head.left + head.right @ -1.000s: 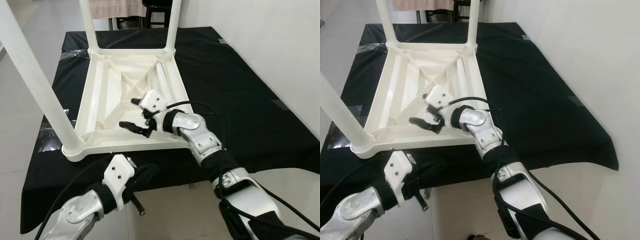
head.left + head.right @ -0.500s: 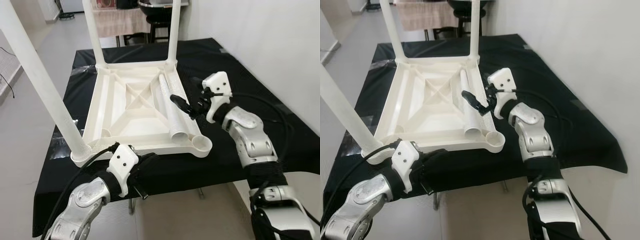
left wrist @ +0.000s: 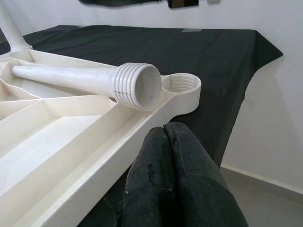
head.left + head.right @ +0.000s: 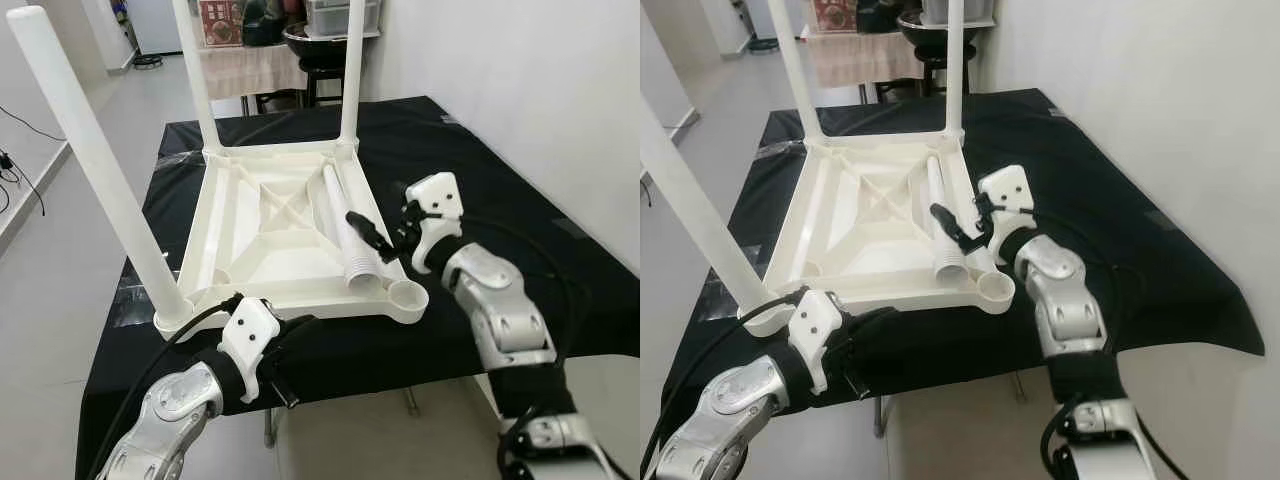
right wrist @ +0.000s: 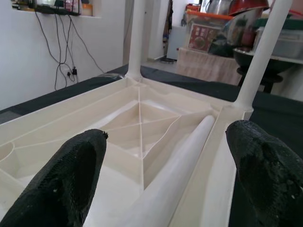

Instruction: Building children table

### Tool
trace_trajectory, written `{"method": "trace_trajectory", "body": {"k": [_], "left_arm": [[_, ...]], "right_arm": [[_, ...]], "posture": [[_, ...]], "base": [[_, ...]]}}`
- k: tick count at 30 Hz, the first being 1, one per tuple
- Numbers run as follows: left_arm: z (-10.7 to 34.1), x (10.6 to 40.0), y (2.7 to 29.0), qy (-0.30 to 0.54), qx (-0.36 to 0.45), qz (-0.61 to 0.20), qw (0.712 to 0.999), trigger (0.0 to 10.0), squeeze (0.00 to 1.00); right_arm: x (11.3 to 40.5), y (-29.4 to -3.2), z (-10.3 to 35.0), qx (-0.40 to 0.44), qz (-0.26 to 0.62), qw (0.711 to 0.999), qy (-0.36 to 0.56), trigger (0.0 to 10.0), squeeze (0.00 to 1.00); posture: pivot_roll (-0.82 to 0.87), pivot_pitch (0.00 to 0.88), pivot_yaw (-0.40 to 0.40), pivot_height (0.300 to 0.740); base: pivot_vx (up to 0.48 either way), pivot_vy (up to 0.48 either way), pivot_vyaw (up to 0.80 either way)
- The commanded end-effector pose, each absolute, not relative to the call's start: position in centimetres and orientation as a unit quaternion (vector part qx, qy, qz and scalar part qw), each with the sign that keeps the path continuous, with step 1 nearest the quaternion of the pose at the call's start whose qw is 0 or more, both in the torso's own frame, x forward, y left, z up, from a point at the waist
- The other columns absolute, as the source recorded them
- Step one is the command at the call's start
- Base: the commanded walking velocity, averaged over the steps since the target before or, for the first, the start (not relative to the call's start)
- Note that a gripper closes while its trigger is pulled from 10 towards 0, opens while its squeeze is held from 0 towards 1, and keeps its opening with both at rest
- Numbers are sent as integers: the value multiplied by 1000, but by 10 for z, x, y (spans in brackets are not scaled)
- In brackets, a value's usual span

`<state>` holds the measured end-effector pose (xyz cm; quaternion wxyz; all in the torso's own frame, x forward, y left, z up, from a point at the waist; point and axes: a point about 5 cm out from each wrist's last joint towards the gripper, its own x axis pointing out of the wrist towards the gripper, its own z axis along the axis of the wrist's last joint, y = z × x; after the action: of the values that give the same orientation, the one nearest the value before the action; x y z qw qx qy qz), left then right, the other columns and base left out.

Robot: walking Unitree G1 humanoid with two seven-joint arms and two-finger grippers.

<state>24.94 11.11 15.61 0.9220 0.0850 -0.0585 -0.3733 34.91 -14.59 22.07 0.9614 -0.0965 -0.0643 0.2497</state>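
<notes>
While the upturned table top [image 4: 265, 225] lies on the black cloth [image 4: 480, 160] with three legs standing, the loose leg [image 4: 345, 225] rests inside it, threaded end near the empty socket [image 4: 408, 296]. Right gripper [image 4: 385, 232] hovers spread wide just beside this leg; it should close around the middle, I think. Left gripper [image 3: 173, 165] is pressed together at the near edge, holding nothing; its tips are partly hidden

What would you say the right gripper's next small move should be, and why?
Probably to lower the open right gripper onto the loose leg and close. Three legs stand in the upturned tabletop, the near right corner socket is empty, and the fourth leg lies inside the frame between the spread fingers. The left gripper, shut, rests at the near edge.
</notes>
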Motion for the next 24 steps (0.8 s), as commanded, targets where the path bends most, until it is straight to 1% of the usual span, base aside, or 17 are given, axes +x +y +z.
{"method": "trace_trajectory", "body": {"k": [1, 6, 7, 11, 12, 13, 14, 15, 16, 17, 18, 21, 24], "left_arm": [[155, 251, 112, -58, 83, -370, 924, 10000, 0], [154, 253, 116, -55, 81, -358, 929, 10000, 0], [154, 254, 120, -56, 78, -345, 934, 10000, 0], [154, 255, 121, -57, 76, -339, 936, 10000, 0], [155, 257, 125, -57, 76, -321, 942, 10000, 0], [155, 257, 125, -57, 76, -321, 942, 10000, 0], [156, 260, 128, -60, 70, -300, 949, 10000, 0], [156, 260, 128, -60, 70, -300, 949, 10000, 0], [156, 265, 133, -63, 64, -273, 958, 10000, 0], [156, 265, 133, -63, 64, -273, 958, 10000, 0], [156, 271, 140, -63, 59, -229, 970, 10000, 0], [155, 272, 143, -61, 60, -216, 973, 10000, 0], [152, 273, 146, -50, 65, -198, 977, 10000, 0]], "right_arm": [[345, -142, 219, -93, 254, 961, -61, 10000, 0], [333, -142, 220, -69, 274, 956, -72, 10000, 0], [327, -142, 219, -64, 284, 954, -75, 10000, 0], [326, -142, 218, -64, 286, 953, -75, 10000, 0], [324, -141, 217, -59, 285, 954, -74, 10000, 0], [324, -141, 217, -59, 285, 954, -74, 10000, 0], [322, -139, 216, -50, 281, 956, -72, 10000, 0], [322, -139, 216, -50, 281, 956, -72, 10000, 0], [321, -138, 212, -32, 258, 963, -72, 10000, 0], [321, -138, 212, -32, 258, 963, -72, 10000, 0], [314, -134, 203, 16, 222, 972, -75, 10000, 0], [308, -132, 197, 40, 212, 974, -73, 10000, 0], [299, -130, 190, 42, 219, 972, -68, 10000, 0]], "posture": [[-67, 48, 15, 740], [-64, 50, 18, 740], [-70, 52, 7, 740], [-70, 52, 7, 740], [-78, 49, 2, 740], [-78, 49, 2, 740], [-78, 48, -1, 740], [-78, 48, -1, 740], [-73, 43, 7, 740], [-73, 43, 7, 740], [-63, 40, 10, 740], [-63, 40, 10, 740], [-63, 39, 13, 740]], "base": [[0, 0, 0], [0, 0, 0], [0, 0, 0], [0, 0, 0], [0, 0, 0], [0, 0, 0], [0, 0, 0], [0, 0, 0], [0, 0, 0], [0, 0, 0], [0, 0, 0], [0, 0, 0], [0, 0, 0]]}}
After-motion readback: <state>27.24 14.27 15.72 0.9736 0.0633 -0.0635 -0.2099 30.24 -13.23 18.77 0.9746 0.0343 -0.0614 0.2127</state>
